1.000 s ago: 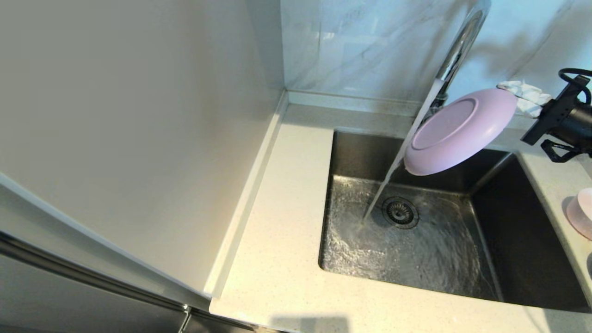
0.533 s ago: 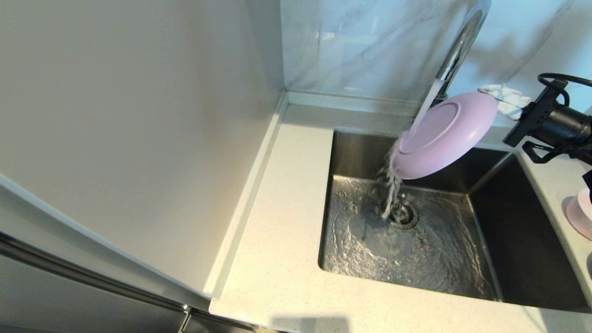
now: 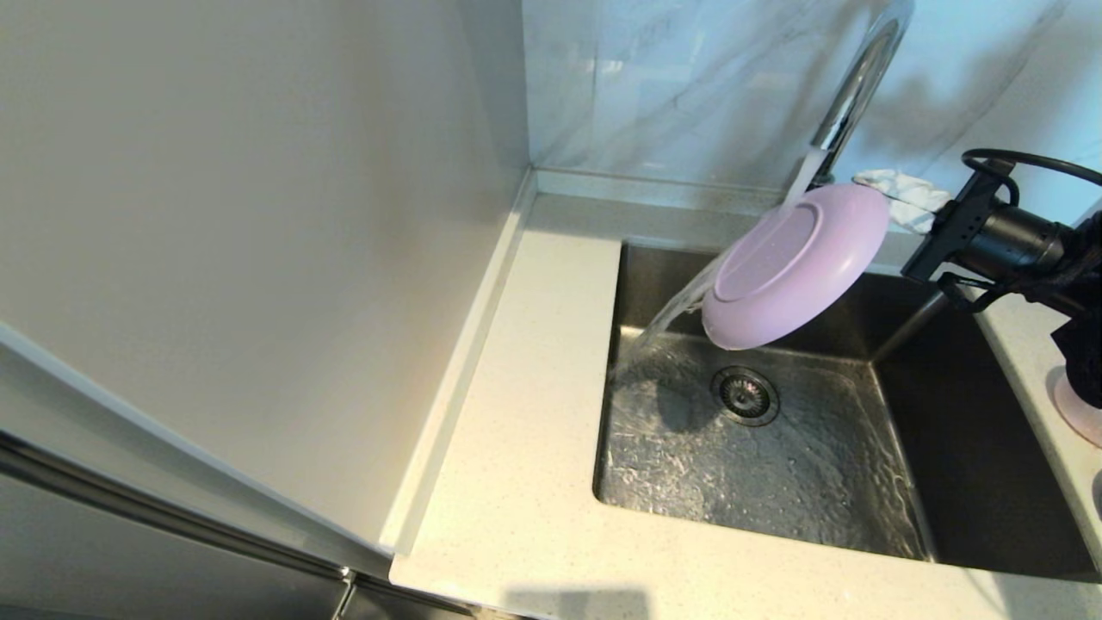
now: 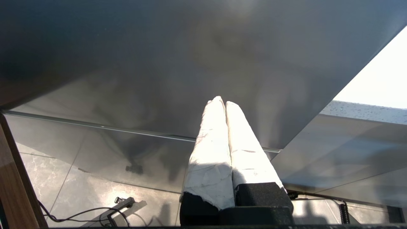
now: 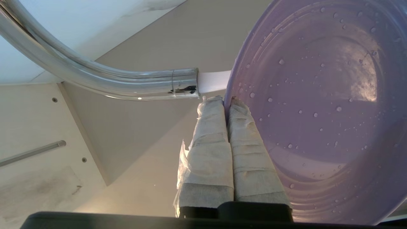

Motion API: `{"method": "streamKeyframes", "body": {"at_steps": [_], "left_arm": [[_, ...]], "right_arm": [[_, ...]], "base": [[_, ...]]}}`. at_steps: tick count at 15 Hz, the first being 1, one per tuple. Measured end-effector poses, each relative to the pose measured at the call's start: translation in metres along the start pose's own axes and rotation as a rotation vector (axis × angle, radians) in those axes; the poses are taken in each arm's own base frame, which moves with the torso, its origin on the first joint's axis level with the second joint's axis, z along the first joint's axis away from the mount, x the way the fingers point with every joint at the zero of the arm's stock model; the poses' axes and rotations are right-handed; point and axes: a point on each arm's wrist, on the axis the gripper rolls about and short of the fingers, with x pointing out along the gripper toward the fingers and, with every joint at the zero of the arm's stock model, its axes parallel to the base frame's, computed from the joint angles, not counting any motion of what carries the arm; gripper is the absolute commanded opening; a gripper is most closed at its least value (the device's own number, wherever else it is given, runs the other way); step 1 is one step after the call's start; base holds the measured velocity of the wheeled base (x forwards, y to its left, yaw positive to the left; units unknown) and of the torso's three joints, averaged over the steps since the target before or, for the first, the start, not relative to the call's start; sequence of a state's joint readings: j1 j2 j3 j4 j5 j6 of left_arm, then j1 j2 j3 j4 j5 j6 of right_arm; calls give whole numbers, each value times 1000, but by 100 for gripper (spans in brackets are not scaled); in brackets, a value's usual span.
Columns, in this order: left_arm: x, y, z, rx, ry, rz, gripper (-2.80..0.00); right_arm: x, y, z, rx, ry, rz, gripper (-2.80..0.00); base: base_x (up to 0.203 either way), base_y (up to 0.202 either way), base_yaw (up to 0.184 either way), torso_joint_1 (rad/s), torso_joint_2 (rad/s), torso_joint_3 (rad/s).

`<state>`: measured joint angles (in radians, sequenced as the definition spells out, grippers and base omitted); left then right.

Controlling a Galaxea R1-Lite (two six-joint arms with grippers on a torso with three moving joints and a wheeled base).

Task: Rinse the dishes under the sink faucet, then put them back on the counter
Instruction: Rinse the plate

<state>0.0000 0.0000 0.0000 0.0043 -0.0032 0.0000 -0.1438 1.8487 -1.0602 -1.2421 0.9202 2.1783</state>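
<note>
Setting: cream counter (image 3: 516, 482) wraps a steel sink (image 3: 964, 465) in the lower right of the head view; marble wall behind, a pale panel fills the left.
Faucet: chrome faucet (image 3: 852, 86) at upper right, water running from its spout (image 5: 184, 84).
Water: the stream strikes the plate's upper rim and fans off down-left into the sink, beside the drain (image 3: 746, 395).
Plate: lavender plate (image 3: 792, 267), tilted on edge above the sink, its underside facing the head camera, droplets on its inner face (image 5: 318, 105).
Right gripper: right gripper (image 5: 226, 99) at upper right, jaws clamped on the plate's rim, one wrapped finger either side.
Saucer: pink saucer (image 3: 1076, 409) on the counter at the right edge, partly hidden by the arm.
Left gripper: left gripper (image 4: 222, 101) off to the side, jaws together, holding nothing.
</note>
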Motion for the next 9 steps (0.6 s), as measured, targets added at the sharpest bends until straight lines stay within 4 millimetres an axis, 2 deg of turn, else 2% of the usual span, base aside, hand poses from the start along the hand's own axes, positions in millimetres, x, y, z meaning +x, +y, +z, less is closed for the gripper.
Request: {"method": "streamKeyframes", "body": {"at_steps": [2, 4, 7, 9], "left_arm": [[0, 0, 0, 0, 0, -1, -280], [0, 0, 0, 0, 0, 0, -280], [0, 0, 0, 0, 0, -1, -280], [0, 0, 0, 0, 0, 0, -280]], "right_arm": [[-2, 1, 1, -1, -8, 1, -280], [-14, 4, 7, -8, -47, 6, -280], [-47, 21, 18, -52, -145, 29, -280], [-73, 42, 22, -99, -212, 44, -280]], "base": [[0, 0, 0, 0, 0, 0], [0, 0, 0, 0, 0, 0], [0, 0, 0, 0, 0, 0], [0, 0, 0, 0, 0, 0]]}}
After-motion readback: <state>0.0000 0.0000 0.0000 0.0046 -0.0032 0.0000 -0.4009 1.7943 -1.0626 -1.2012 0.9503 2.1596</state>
